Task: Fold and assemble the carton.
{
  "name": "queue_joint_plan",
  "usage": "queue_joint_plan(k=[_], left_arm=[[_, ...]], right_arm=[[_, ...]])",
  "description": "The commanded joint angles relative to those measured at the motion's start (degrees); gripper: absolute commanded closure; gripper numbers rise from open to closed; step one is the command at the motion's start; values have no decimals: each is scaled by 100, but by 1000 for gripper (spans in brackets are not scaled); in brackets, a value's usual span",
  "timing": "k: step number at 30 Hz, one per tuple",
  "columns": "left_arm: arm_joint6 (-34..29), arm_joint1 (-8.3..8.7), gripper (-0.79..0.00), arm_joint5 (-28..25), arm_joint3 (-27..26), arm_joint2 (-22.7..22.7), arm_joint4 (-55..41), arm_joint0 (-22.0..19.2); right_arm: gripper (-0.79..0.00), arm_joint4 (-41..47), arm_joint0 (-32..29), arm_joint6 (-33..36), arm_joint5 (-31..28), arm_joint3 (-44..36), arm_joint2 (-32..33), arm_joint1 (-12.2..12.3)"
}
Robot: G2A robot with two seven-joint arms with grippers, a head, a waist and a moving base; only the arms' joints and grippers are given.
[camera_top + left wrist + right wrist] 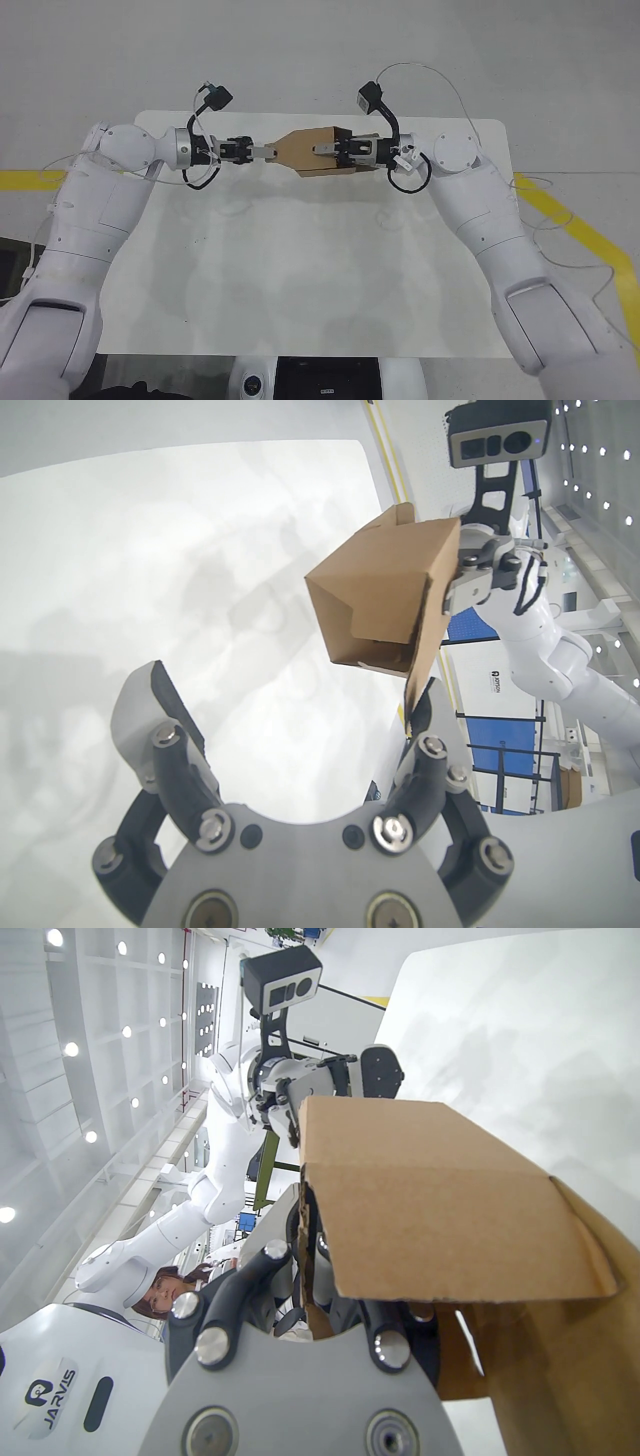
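One white table (300,300) lies on the near side of the single brown carton (300,146), which hangs in the air over the table's far edge with both ends open. Two grippers flank that carton. The right gripper (325,151) is clamped tight on a wall at its right end, and the left gripper (268,152) at its left gapes wide, holding nothing, one finger (425,710) touching a loose flap.
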Motion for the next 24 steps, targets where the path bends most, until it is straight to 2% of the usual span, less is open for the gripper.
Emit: queue_joint_plan(k=[1,24], left_arm=[[8,-6,-785,-3,71,11,-7,-25],[-304,-99,-785,-110,370,131,-679,-134]], right_arm=[[0,22,-18,22,8,-69,20,8],[0,510,-127,271,-40,-345,40,-31]])
